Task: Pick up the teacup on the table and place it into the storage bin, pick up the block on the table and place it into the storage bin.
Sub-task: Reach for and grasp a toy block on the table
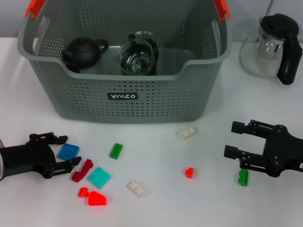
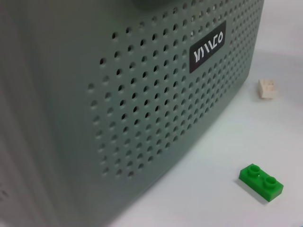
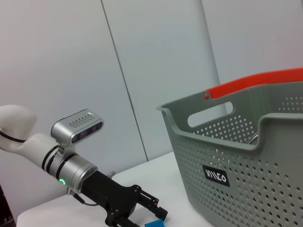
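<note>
The storage bin (image 1: 128,80) stands at the back of the worktop (image 1: 161,198) and already holds a dark teapot (image 1: 83,51) and a glass cup (image 1: 137,57), so I judge the blocks are what remain. My left tool (image 1: 66,152) lies low and tilted downward, open and empty, its jaws either side of the blue block (image 1: 68,151), likely my next pick. My right tool (image 1: 234,139) is raised, open, gripping nothing, near a green block (image 1: 243,177).
</note>
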